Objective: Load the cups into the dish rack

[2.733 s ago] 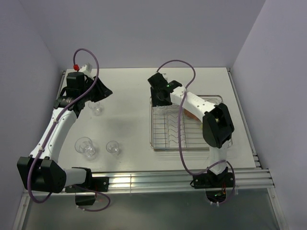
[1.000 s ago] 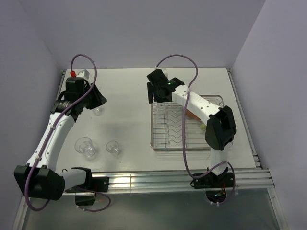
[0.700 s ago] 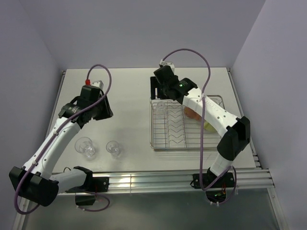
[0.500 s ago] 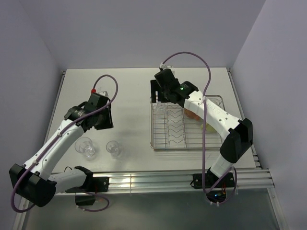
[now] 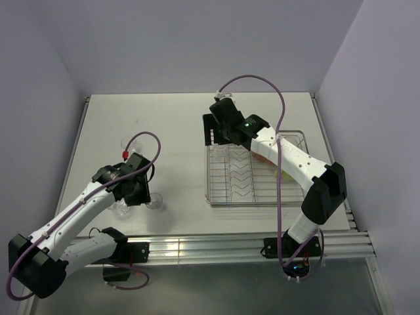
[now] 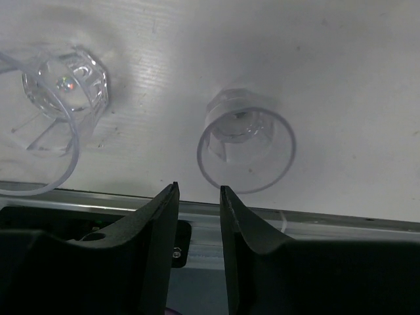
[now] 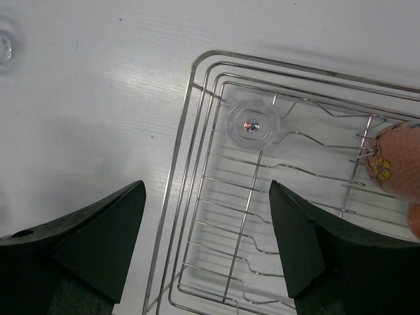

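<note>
The chrome wire dish rack (image 5: 252, 190) sits right of centre. It holds a pink flowered mug (image 5: 262, 156) and a yellow-green mug (image 5: 286, 174). In the right wrist view a clear tumbler (image 7: 252, 126) stands in the rack's (image 7: 197, 216) far-left corner, beside the pink mug (image 7: 397, 167). My right gripper (image 7: 207, 197) is wide open and empty above that corner (image 5: 220, 131). My left gripper (image 6: 197, 193) hangs over two clear tumblers (image 6: 246, 147) (image 6: 49, 125) near the front edge, jaws narrowly parted and empty. I see no brown cup.
Another clear tumbler (image 5: 128, 140) stands alone at the far left of the table; it also shows in the right wrist view (image 7: 3, 47). A metal rail (image 5: 216, 246) runs along the table's near edge, just below the left gripper (image 5: 133, 190).
My left arm swung from the far-left tumbler back to the two near tumblers, carrying nothing. My right gripper left a tumbler in the rack's far-left corner and stays open above it.
</note>
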`<state>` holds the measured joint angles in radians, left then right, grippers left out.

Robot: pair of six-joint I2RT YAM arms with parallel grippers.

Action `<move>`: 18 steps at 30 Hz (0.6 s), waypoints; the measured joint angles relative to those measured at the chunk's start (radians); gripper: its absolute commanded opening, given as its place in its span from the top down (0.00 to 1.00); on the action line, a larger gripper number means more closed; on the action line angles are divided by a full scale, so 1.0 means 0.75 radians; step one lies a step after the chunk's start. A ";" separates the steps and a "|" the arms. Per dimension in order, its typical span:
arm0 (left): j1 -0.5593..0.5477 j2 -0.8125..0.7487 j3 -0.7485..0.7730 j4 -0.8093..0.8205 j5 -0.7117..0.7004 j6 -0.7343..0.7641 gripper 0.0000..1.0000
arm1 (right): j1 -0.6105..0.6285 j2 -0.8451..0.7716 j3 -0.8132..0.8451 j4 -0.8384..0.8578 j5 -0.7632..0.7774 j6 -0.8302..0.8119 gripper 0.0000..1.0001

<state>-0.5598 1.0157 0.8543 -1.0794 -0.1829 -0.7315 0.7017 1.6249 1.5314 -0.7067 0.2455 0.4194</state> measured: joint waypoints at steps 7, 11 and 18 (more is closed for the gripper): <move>0.000 0.003 -0.047 -0.002 -0.010 -0.057 0.61 | 0.007 0.000 -0.003 0.029 -0.022 -0.013 0.17; 0.000 0.076 -0.031 0.005 -0.013 -0.060 0.61 | 0.008 0.000 -0.021 0.053 -0.039 -0.022 0.17; 0.001 0.196 0.002 0.026 -0.036 -0.054 0.59 | 0.008 0.000 -0.074 0.082 -0.047 -0.032 0.16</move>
<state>-0.5591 1.1625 0.8555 -1.0599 -0.2096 -0.7719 0.7074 1.6249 1.4757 -0.6453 0.2100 0.3958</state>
